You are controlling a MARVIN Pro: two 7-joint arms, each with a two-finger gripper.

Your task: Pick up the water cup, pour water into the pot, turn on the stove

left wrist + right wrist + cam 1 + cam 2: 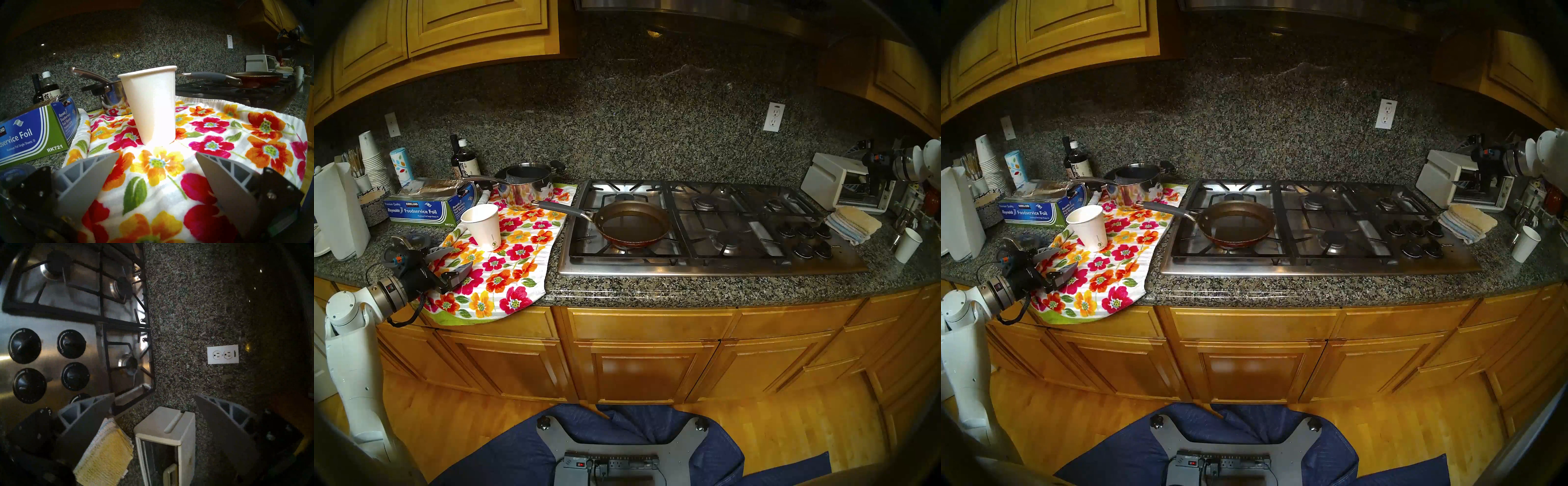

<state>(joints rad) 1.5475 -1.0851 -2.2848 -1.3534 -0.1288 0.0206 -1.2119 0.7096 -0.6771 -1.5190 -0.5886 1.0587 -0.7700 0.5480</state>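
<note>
- Your left tool [157,154] is hovering spread, near the water cup [150,105], which is sitting upright on the floral towel [504,268], not gripped.
- Your right tool [153,396] is idling spread.
- You are still facing the pour into the pot [633,224] and the stove [755,244] knobs.

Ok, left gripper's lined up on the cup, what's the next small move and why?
Probably ease the left gripper straight forward until its open fingers sit either side of the cup, then close. The cup stands upright on the floral towel, centred ahead of the gap between the fingers but not yet between them, and nothing lies in the way.
</note>
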